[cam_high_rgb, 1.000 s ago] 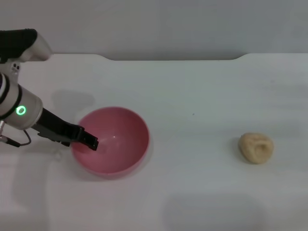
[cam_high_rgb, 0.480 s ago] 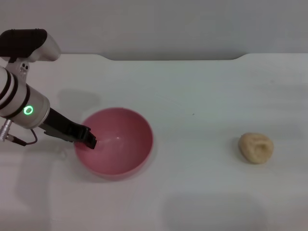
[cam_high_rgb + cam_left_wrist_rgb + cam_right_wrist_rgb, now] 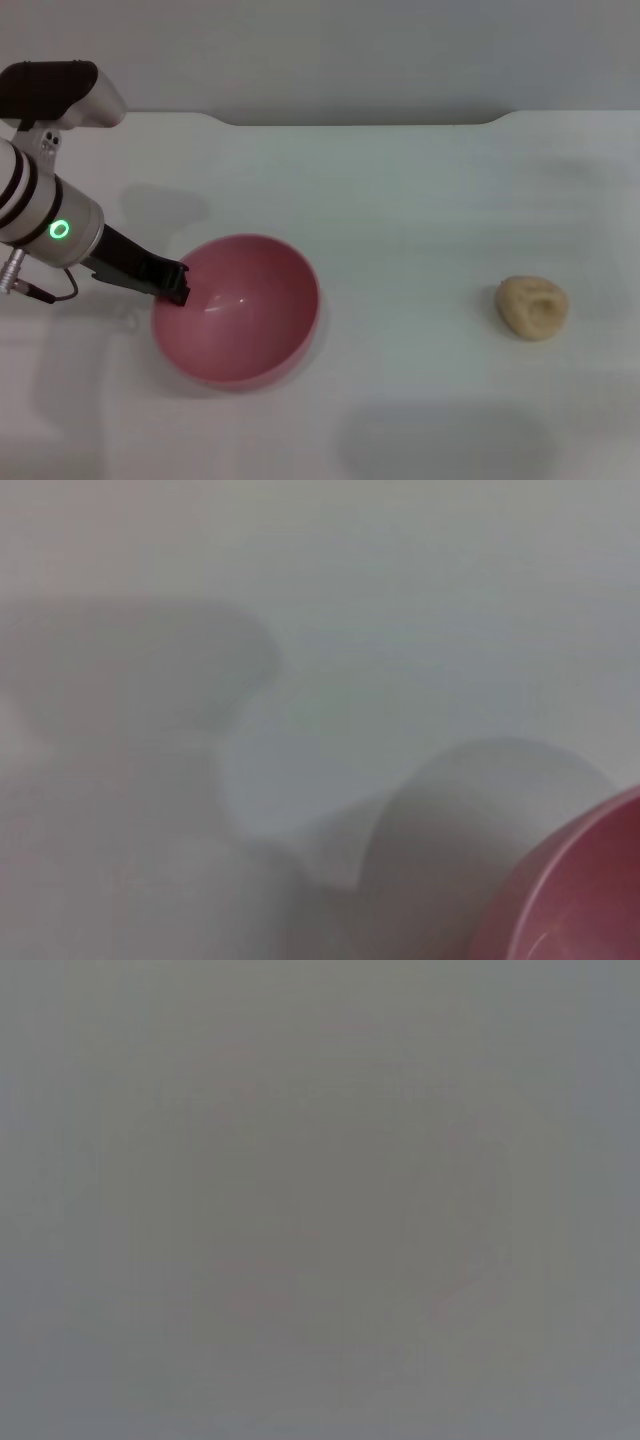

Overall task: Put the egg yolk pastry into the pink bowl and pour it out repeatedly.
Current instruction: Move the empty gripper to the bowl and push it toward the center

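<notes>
Now our left gripper (image 3: 176, 286) is closing on the pink bowl (image 3: 240, 310) rim, the bowl empty, the egg yolk pastry (image 3: 533, 307) well apart

One bowl (image 3: 240, 310) is sitting on the surface (image 3: 420, 200), pink and deep, and a slice of its rim is also showing in the left wrist view. One pastry (image 3: 533, 306) is lying well apart from it. One arm is showing, the left, with one gripper (image 3: 176, 288) at the bowl's rim. Nothing is lying inside the bowl.
</notes>
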{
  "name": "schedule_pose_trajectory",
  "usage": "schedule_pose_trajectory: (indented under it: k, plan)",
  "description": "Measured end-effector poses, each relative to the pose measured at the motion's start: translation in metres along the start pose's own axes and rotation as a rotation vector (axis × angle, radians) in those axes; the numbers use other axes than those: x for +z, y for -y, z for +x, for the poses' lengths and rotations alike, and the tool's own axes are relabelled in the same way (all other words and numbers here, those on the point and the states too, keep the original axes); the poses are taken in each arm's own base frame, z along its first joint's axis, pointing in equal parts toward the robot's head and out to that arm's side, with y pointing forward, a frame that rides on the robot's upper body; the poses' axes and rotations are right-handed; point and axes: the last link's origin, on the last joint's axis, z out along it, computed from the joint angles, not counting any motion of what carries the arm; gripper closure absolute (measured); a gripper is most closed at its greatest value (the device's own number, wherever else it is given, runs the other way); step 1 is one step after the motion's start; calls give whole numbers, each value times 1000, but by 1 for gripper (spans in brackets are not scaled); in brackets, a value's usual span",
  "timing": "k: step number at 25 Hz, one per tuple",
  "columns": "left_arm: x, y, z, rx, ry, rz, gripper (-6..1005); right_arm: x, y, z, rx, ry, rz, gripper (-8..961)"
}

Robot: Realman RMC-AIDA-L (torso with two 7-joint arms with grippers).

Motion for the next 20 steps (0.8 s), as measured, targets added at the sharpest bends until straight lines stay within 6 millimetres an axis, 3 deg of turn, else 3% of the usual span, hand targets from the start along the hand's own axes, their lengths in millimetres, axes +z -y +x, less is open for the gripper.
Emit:
schedule_pose_trajectory:
  k: [4,9,10,12,15,20]
  plan:
    - [0,0,1,2,-4,1,1001,18,-24,11,61,-153,-48,415]
    - [-2,1,4,8,-24,10,1000,39,-71,22,-25,-438,-209,416]
    - [-3,1,6,9,-33,14,1000,41,-89,23,-102,-567,-313,416]
    - [-3,3,8,7,-50,20,1001,40,-95,24,-131,-640,-365,416]
    - [-4,5,11,5,-72,29,1001,28,-124,23,-160,-891,-524,416]
    - [-7,5,17,23,-107,43,1002,11,-138,-1,-312,-1182,-633,416]
